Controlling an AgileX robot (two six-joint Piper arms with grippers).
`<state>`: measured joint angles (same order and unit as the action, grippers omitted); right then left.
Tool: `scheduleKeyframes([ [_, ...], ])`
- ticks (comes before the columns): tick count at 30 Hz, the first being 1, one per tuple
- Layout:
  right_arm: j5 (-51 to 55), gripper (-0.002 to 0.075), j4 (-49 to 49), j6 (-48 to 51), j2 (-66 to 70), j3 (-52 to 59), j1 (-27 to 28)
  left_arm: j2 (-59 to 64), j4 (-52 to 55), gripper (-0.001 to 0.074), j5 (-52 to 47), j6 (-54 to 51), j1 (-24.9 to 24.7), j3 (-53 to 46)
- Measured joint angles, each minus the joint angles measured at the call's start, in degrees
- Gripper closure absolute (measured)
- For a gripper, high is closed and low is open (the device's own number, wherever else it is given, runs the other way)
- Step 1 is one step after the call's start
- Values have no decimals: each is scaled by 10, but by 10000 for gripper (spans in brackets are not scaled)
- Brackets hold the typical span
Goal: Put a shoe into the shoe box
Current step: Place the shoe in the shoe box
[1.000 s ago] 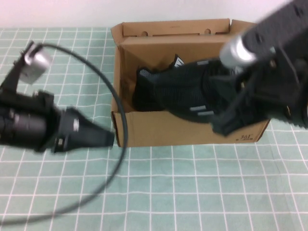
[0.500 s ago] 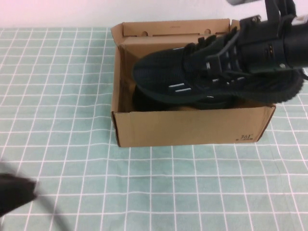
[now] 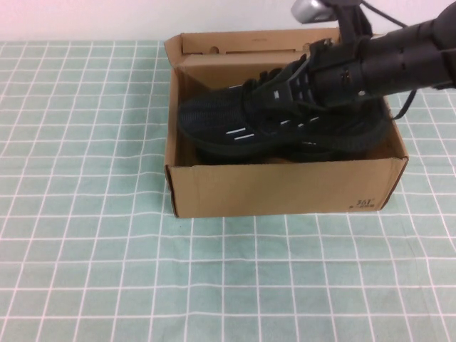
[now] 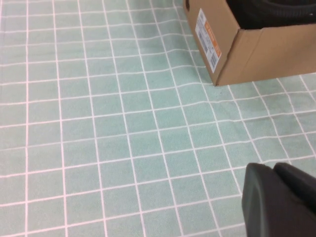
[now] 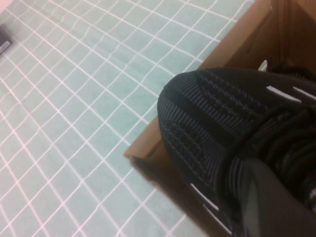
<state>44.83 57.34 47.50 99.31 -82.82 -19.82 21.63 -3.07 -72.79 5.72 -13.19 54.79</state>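
While the arm is reaching in from the right:
Shoe [image 3: 242, 121]: hanging over the shoe box [image 3: 285, 189], toe leftward, heel visible.
Right gripper [image 3: 320, 78]: clamping the shoe's laces; fingertips buried.
Left gripper [image 4: 279, 200]: closed, empty, over the checked cloth [image 3: 85, 271].

Shoe box [image 3: 285, 189] upper centre of frame, lid open. Right gripper [image 3: 324, 75] at upper right, clamped on shoe [image 3: 235, 117], held over the box.
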Motion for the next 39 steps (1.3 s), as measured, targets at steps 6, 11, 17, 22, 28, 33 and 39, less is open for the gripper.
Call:
scheduleKeyframes([
  [6,-15,724,49,60,36,-2,0,0,1,737,-3,8,0,0],
  [11,-20,724,53,81,59,-2,0,0,1,737,-3,8,0,0],
  [17,-20,724,56,82,78,-3,1,0,1,737,-4,11,0,0],
  [22,-16,724,47,72,102,-4,1,0,1,737,-5,11,0,0],
  [28,-14,724,29,46,140,-6,1,0,1,737,-5,17,0,0],
  [33,-10,724,10,-1,158,-8,1,0,1,738,-5,27,0,0],
  [39,-6,724,-46,-40,182,-9,1,0,-1,738,-5,32,0,0],
])
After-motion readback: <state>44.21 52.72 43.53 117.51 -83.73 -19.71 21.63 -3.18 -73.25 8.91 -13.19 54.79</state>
